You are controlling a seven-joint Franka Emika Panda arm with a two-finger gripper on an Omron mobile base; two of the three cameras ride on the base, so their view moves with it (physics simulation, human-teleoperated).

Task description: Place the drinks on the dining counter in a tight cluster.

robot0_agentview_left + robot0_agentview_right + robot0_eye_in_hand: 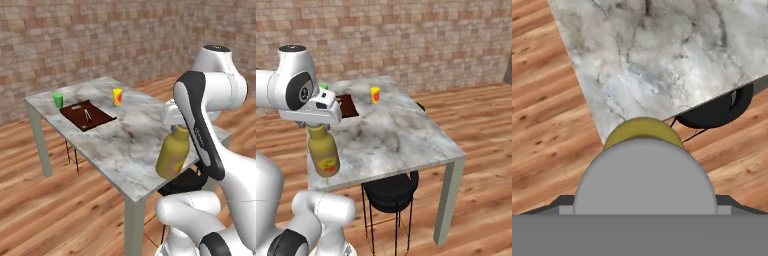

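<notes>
Green cup, brown board, yellow cup on far part of dining counter; gripper clamps grey-capped neck of yellow bottle, fingers wide round it; bottle hangs off near corner, w/ black stool under edge.

A home dining spot: brick walls, plank floor, marble-topped table, black stool.

I'm seeing a smooth, veined marble top on the dining counter, a plastic-looking satin yellow bottle with a matt grey cap, warm wood plank flooring, and rough brick walls.
</notes>
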